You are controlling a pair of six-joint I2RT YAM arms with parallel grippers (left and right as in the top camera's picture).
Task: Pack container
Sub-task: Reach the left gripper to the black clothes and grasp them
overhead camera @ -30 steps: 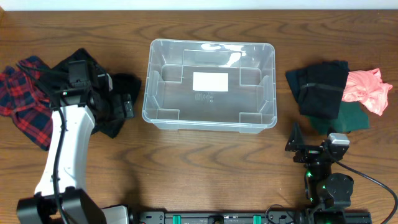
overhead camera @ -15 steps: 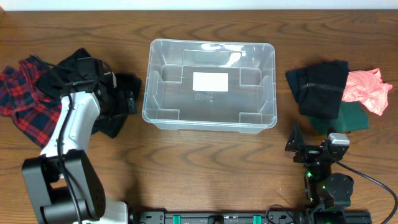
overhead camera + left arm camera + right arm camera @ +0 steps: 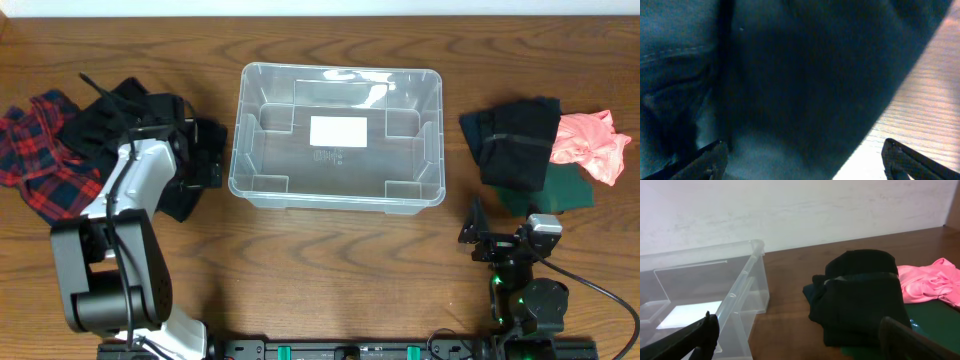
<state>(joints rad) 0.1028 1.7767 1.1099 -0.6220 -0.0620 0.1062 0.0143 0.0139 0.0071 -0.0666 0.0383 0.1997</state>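
The clear plastic container (image 3: 337,137) sits at the table's middle back, with only a white label on its base; its near corner shows in the right wrist view (image 3: 715,300). My left gripper (image 3: 205,165) is open, low over a black garment (image 3: 120,120) just left of the container; that dark cloth fills the left wrist view (image 3: 790,75) between the fingertips (image 3: 802,162). My right gripper (image 3: 478,235) is open and empty near the front right edge, short of a black garment (image 3: 518,140) that also shows in the right wrist view (image 3: 860,295).
A red plaid cloth (image 3: 35,165) lies at the far left under the black garment. At the right, a pink cloth (image 3: 590,145) and a dark green cloth (image 3: 560,190) lie beside the black one.
My left arm has lowered its gripper onto the black garment, close to the container's left wall. The right arm has not moved.
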